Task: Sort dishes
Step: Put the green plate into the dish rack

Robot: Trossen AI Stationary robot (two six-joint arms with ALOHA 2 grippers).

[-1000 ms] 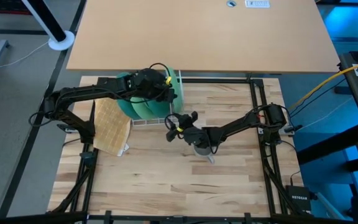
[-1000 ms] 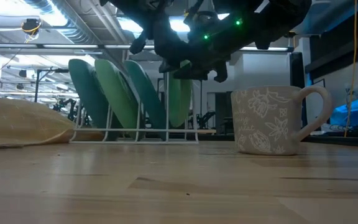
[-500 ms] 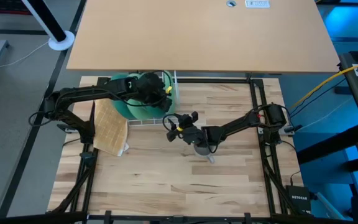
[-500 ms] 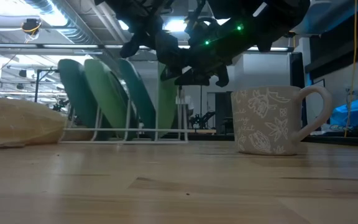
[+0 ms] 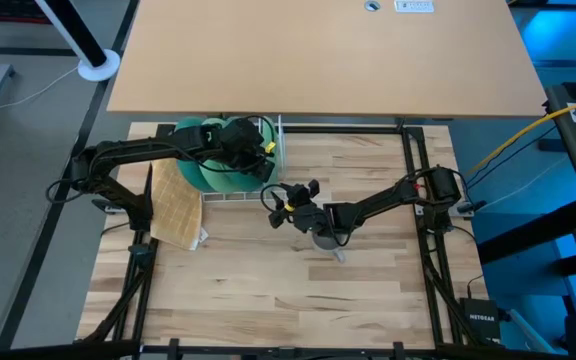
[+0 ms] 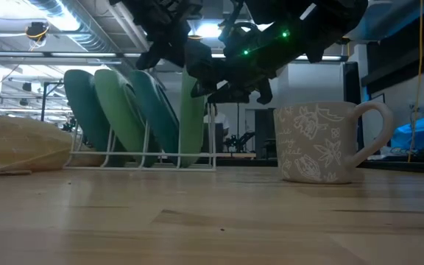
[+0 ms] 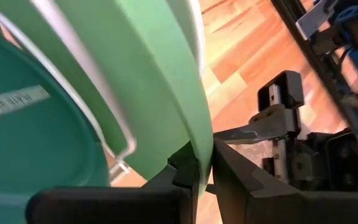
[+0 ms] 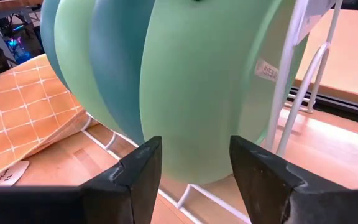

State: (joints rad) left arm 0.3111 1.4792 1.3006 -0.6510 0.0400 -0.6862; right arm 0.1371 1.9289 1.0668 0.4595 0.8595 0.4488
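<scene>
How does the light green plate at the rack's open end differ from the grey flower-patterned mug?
The light green plate stands on edge in the white wire rack; the grey flower-patterned mug sits upright on the wooden table. The left gripper pinches the plate's rim; nothing holds the mug. The plate is plain and flat, the mug patterned and handled.

From above, the left end effector [image 5: 251, 150] is covering most of the upright green round plates [image 5: 213, 172], so their number is not showing there. In the low view both dark arms are running off the top edge. The small grey floral handled mug [image 5: 322, 238] is lying largely under the right arm in the high view. The left wrist view is cropping the pale green plate [image 7: 154, 81] and blurring a label on the teal plate [image 7: 30, 130] beyond reading.
</scene>
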